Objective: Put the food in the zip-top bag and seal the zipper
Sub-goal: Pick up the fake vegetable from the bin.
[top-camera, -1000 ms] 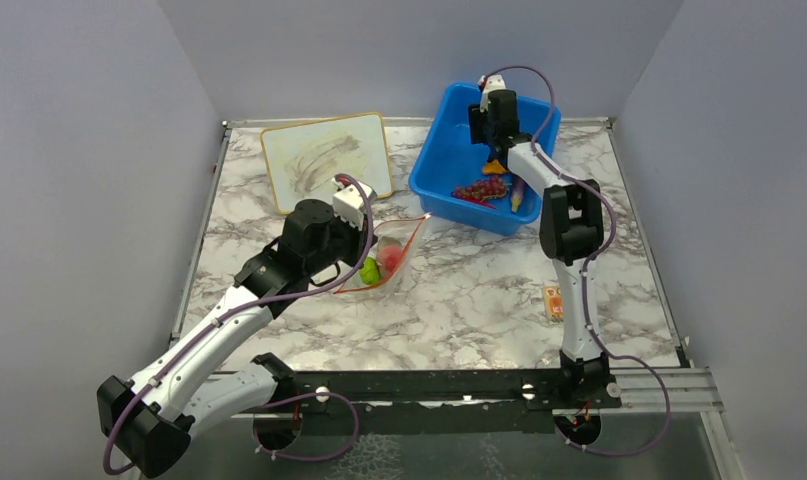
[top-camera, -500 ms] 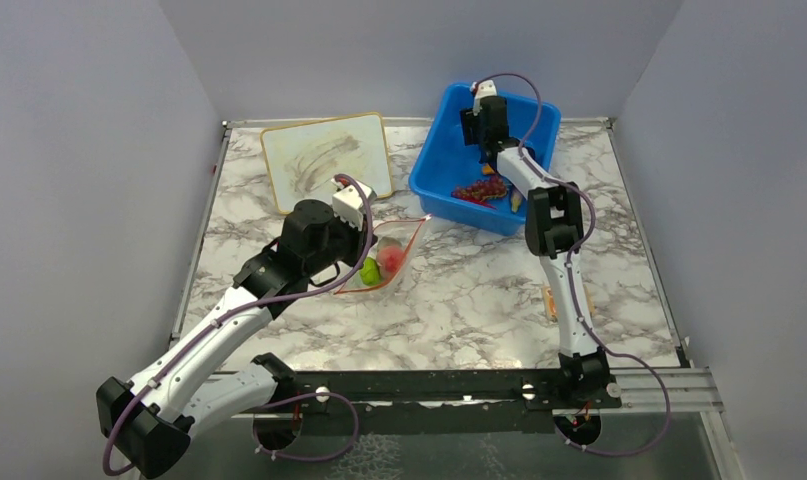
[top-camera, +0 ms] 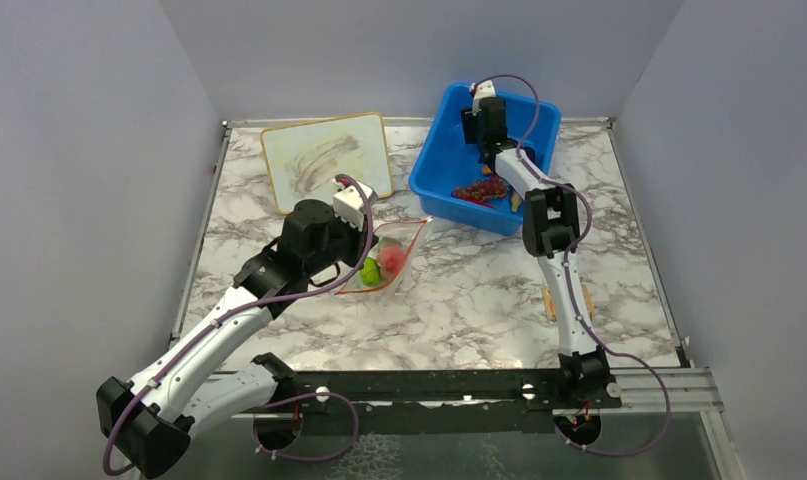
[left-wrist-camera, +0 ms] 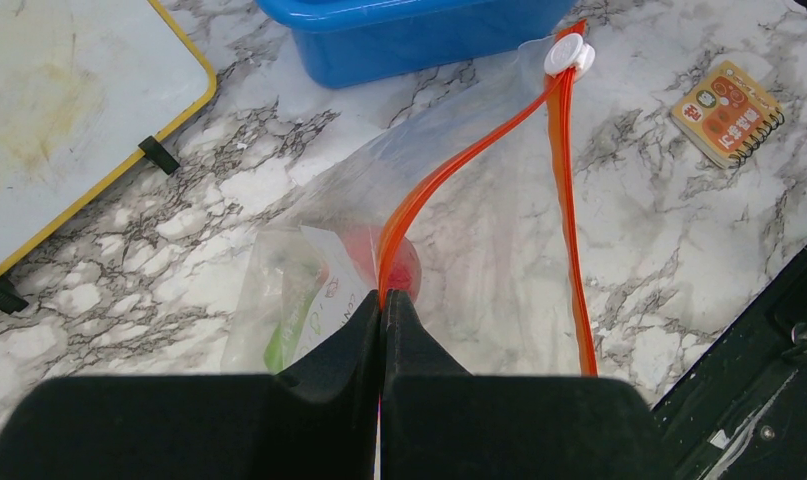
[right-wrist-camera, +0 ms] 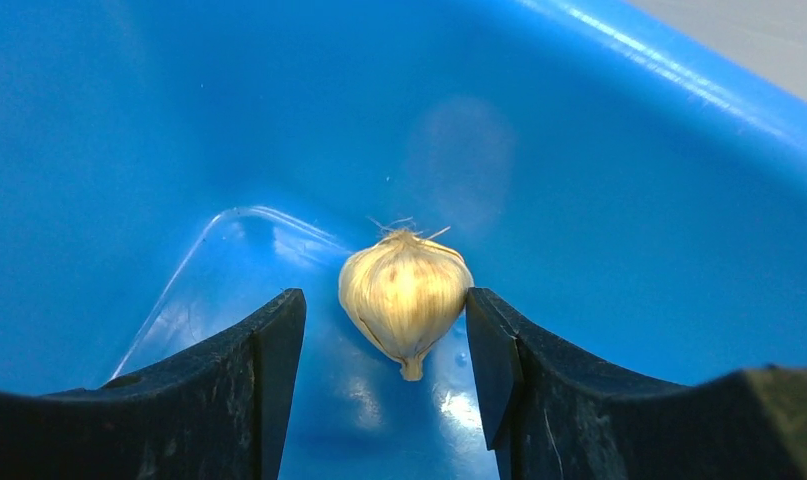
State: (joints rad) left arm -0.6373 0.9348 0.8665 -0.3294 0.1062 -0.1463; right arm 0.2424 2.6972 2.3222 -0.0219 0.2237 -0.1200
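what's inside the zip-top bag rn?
A green lime and a pink-red peach show through the zip-top bag. The left gripper, shut on the zipper, hides the bag's near end.

The bin (right-wrist-camera: 629, 150) is coloured blue; the garlic (right-wrist-camera: 404, 300) is cream-white. The zip-top bag (left-wrist-camera: 489, 240) is clear, its zipper (left-wrist-camera: 571, 200) orange-red. The table (top-camera: 479, 300) is patterned in grey-veined white marble. The notepad (left-wrist-camera: 729, 112) is orange.

Legible text: none. Orange card (left-wrist-camera: 729, 112), counter (left-wrist-camera: 659, 250) right: printed marks, unreadable. Label on bag (left-wrist-camera: 499, 230): faint lettering, unreadable.
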